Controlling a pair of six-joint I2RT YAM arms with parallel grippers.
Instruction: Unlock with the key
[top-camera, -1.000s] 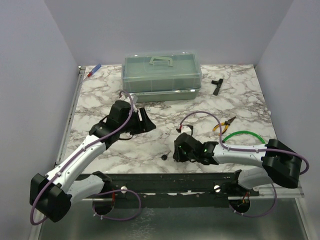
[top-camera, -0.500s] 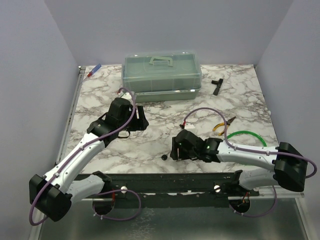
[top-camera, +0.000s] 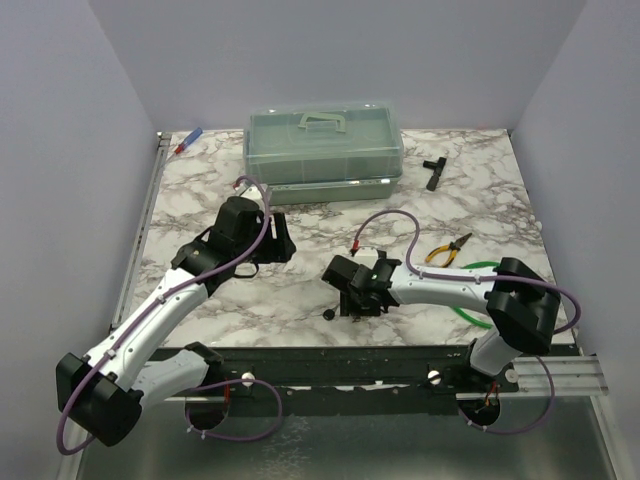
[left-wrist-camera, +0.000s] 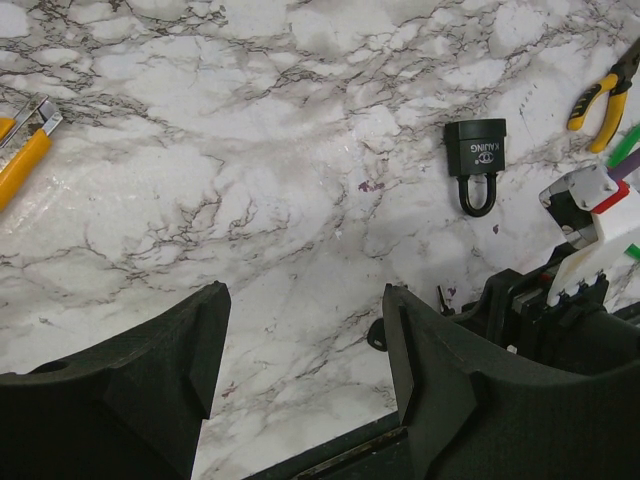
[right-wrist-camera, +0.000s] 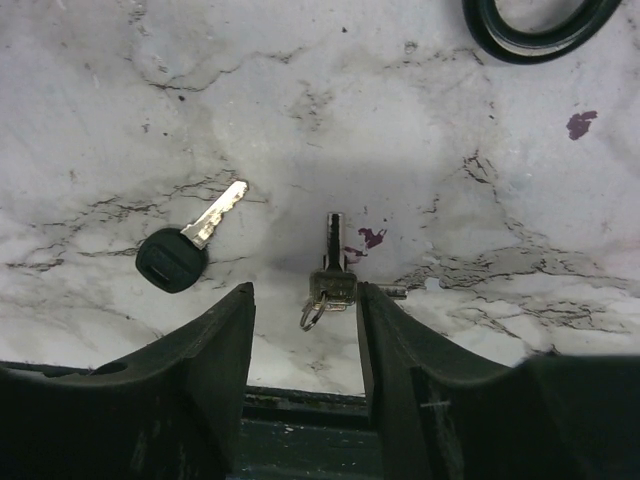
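The key, with a round black head and a short silver blade, lies flat on the marble just left of my right gripper. That gripper is open over the table. A small silver key on a ring lies at its fingertips, ungripped. From above, the key sits near the front edge, beside the right gripper. The black padlock lies flat with its shackle closed, well ahead of my left gripper. The left gripper is open and empty. The key peeks out beside its right finger.
A clear green toolbox stands at the back. A black T-shaped tool lies at the back right, with yellow pliers and a green hose on the right. A yellow-handled tool lies at the left. The black padlock's shackle lies ahead of the right gripper.
My right arm has turned its gripper almost in place, just right of the key, and its jaws have opened. The left gripper drew back slightly early on, then stayed still.
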